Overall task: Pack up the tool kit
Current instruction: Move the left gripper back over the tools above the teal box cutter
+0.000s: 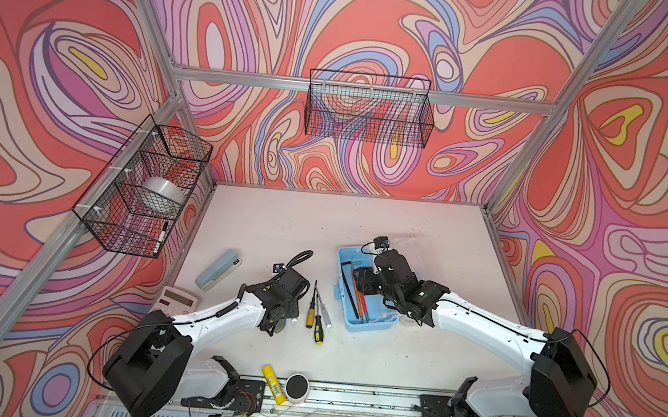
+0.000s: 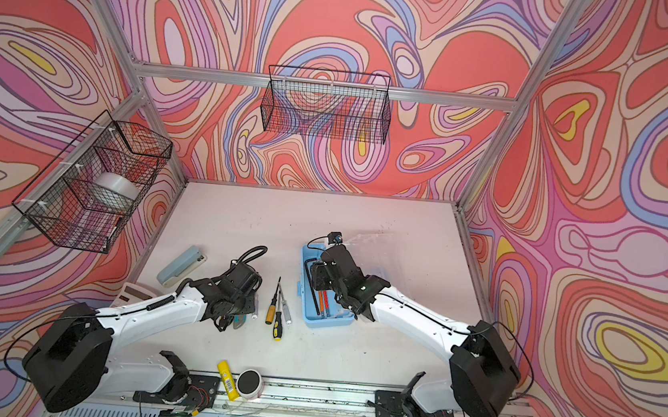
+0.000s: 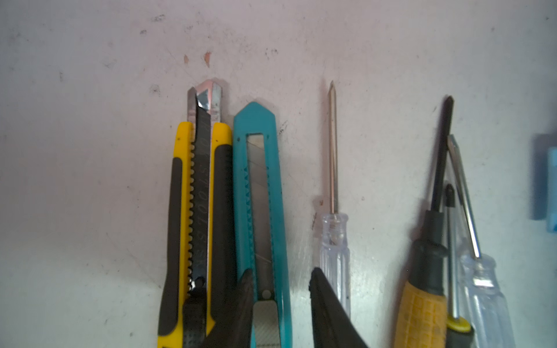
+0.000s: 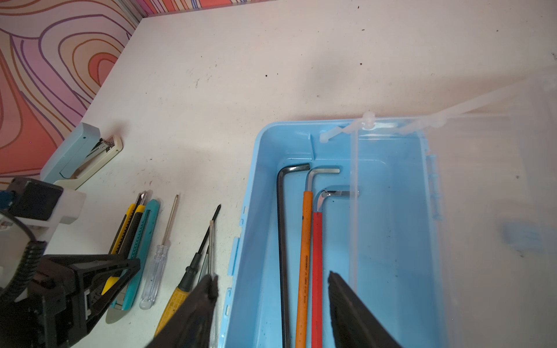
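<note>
The light-blue case point(image 1: 371, 326) point(image 4: 262, 241) stands open with its clear lid point(image 4: 482, 180) swung back. Three hex keys lie inside: black point(image 4: 281, 241), orange point(image 4: 306, 241) and red point(image 4: 317, 256). My right gripper point(image 4: 271, 286) hangs open above them, holding nothing. Left of the case, several screwdrivers point(image 1: 315, 316) point(image 3: 333, 180) lie on the table. Further left are a yellow utility knife point(image 3: 199, 211) and a teal utility knife point(image 3: 262, 195). My left gripper point(image 3: 281, 283) is low over the teal knife, open, one finger at its edge and the other clear of it.
A grey-blue stapler point(image 1: 218, 269) and a white calculator point(image 1: 177, 301) lie at the left. A yellow glue stick point(image 1: 274, 384) and a round black-topped tin point(image 1: 297, 387) sit at the front rail. Wire baskets hang on the left wall point(image 1: 146, 191) and back wall point(image 1: 369, 108).
</note>
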Robot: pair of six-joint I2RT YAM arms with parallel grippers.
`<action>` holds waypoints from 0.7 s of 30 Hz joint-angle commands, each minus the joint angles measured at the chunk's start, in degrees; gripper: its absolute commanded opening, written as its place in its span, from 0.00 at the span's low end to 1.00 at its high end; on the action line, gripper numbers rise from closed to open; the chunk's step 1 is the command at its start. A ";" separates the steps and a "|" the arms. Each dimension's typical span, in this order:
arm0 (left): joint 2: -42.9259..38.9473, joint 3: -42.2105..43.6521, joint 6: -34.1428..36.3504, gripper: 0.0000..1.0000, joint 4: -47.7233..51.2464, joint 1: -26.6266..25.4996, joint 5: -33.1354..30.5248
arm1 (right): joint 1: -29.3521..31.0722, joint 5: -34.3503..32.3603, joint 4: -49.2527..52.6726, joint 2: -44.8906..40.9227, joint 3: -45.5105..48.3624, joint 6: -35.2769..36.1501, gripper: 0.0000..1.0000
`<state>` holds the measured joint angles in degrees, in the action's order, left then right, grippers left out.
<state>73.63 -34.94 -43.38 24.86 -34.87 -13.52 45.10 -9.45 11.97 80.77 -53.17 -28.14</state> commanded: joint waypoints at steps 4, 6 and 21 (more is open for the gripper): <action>0.02 1.54 -2.07 0.33 0.89 0.25 -1.79 | 0.34 -0.03 -1.10 1.88 0.01 0.59 0.63; 0.35 1.63 -2.06 0.33 0.89 0.24 -1.89 | 0.34 -0.04 -1.22 2.34 -0.01 0.63 0.63; 3.13 1.06 -1.38 0.38 0.02 0.51 -2.61 | 0.25 -0.04 -1.71 4.25 -0.02 1.07 0.64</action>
<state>75.94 -33.98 -44.40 24.60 -34.76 -14.70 45.10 -9.39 11.07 83.68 -53.17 -27.75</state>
